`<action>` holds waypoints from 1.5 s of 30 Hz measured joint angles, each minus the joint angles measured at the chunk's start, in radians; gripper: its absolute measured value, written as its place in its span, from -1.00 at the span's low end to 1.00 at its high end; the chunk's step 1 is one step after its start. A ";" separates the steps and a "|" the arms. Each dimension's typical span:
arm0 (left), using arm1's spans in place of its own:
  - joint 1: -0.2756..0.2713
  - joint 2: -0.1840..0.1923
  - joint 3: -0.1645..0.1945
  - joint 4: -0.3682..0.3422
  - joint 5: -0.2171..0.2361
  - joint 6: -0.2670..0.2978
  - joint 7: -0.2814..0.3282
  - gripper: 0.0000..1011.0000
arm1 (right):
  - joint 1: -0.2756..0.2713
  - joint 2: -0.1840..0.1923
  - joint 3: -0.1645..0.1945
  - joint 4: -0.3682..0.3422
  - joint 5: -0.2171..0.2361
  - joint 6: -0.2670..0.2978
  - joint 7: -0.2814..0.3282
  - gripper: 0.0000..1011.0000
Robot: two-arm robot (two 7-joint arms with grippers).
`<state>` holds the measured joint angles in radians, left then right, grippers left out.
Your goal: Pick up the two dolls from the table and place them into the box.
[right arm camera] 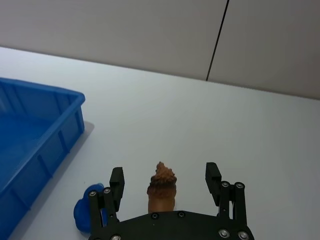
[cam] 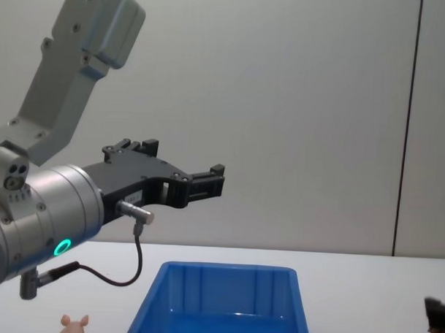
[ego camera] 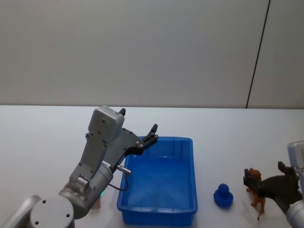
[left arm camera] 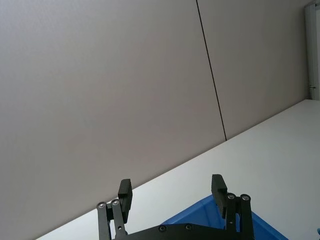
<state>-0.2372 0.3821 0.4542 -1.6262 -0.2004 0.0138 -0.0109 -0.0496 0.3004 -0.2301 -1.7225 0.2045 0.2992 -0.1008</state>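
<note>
Right wrist view: the right end effector (right arm camera: 165, 176) covers the lion (right arm camera: 161, 187) below its head, and one finger (right arm camera: 117, 181) hides most of the blue toy (right arm camera: 80, 215). Head view: the left arm (ego camera: 102, 142) covers the box's (ego camera: 161, 217) far-left corner. Chest view: your bottom edge cuts off the box and a small pink thing (cam: 74, 323), too little to identify.
</note>
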 joint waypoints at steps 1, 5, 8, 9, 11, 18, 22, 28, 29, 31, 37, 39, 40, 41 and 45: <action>0.000 0.000 0.000 0.000 0.000 0.000 0.000 0.98 | 0.001 -0.001 0.000 0.006 0.000 0.002 0.003 0.98; 0.000 0.000 0.000 0.000 0.000 0.000 0.000 0.98 | 0.006 -0.007 0.000 0.036 0.002 0.006 0.014 0.98; 0.000 0.000 0.000 0.000 0.000 0.000 0.000 0.98 | 0.010 -0.012 -0.001 0.058 0.006 0.008 0.024 0.98; 0.000 0.000 0.000 0.000 0.000 0.000 0.000 0.98 | 0.013 -0.015 -0.001 0.070 0.007 0.009 0.027 0.98; 0.000 0.000 0.000 0.000 0.000 0.000 0.000 0.98 | 0.016 -0.019 -0.002 0.085 0.009 0.011 0.031 0.98; 0.000 0.000 0.000 0.000 0.000 0.000 0.000 0.98 | 0.024 -0.030 -0.003 0.122 0.015 0.016 0.033 0.98; 0.000 0.000 0.000 0.000 0.000 0.000 0.000 0.98 | 0.028 -0.038 -0.004 0.143 0.020 0.021 0.030 0.88; 0.000 0.000 0.000 0.000 0.000 0.000 0.000 0.98 | 0.032 -0.046 -0.004 0.166 0.026 0.026 0.027 0.65; 0.000 0.000 0.000 0.000 0.000 0.000 0.000 0.98 | 0.033 -0.048 -0.004 0.172 0.029 0.026 0.028 0.55; 0.000 0.000 0.000 0.000 0.000 0.000 0.000 0.98 | 0.034 -0.050 -0.004 0.180 0.032 0.025 0.032 0.44; 0.000 0.000 0.000 0.000 0.000 0.000 0.000 0.98 | 0.035 -0.053 -0.003 0.190 0.041 0.014 0.050 0.06; 0.000 0.000 0.000 0.000 0.000 0.000 0.000 0.98 | 0.034 -0.054 -0.003 0.191 0.044 0.007 0.057 -0.04; 0.000 0.000 0.000 0.000 0.000 0.000 0.000 0.98 | 0.033 -0.054 -0.003 0.191 0.046 0.002 0.061 -0.16; 0.000 0.000 0.000 0.000 0.000 0.000 0.000 0.98 | 0.032 -0.054 -0.002 0.191 0.046 -0.001 0.063 -0.19; 0.000 0.000 0.000 0.000 0.000 0.000 0.000 0.98 | 0.027 -0.053 -0.002 0.183 0.047 -0.018 0.070 -0.39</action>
<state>-0.2371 0.3821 0.4543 -1.6262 -0.2004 0.0138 -0.0109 -0.0230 0.2470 -0.2318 -1.5391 0.2511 0.2814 -0.0312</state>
